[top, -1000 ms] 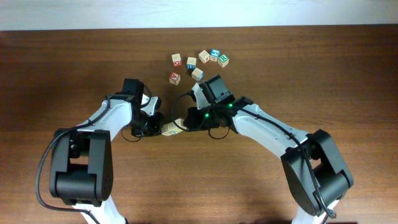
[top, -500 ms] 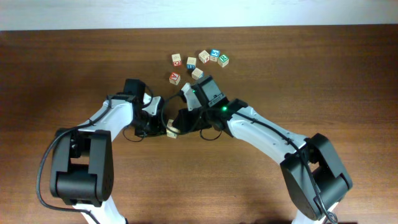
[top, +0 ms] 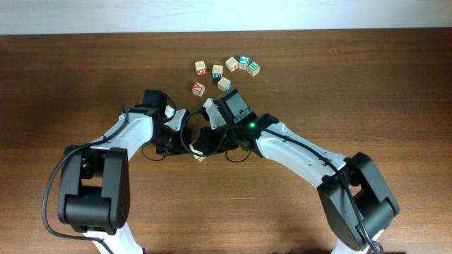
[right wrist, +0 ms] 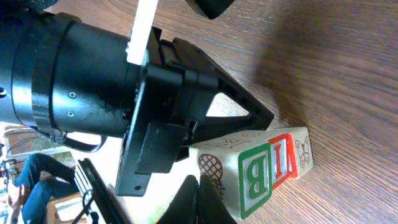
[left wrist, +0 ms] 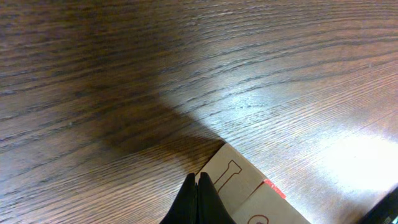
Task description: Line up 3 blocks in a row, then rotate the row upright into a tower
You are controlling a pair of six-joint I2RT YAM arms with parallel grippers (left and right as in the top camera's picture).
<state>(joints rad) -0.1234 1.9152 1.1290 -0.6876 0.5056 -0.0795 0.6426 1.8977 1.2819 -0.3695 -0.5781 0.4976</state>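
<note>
— Where do we find the blocks (right wrist: 255,179)?
— We see them in a row on the table (left wrist: 124,62), between both arms. Our left end effector (left wrist: 198,188) and right end effector (right wrist: 198,190) are pressed together, tips beside it.

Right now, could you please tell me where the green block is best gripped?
Likely from above, pinching the green block across its B face and the opposite face. The red block sits flush against its side, leaving no gap for a finger along the row.

Overhead top-down, wrist views close, sharing blocks (right wrist: 261,168)
</note>
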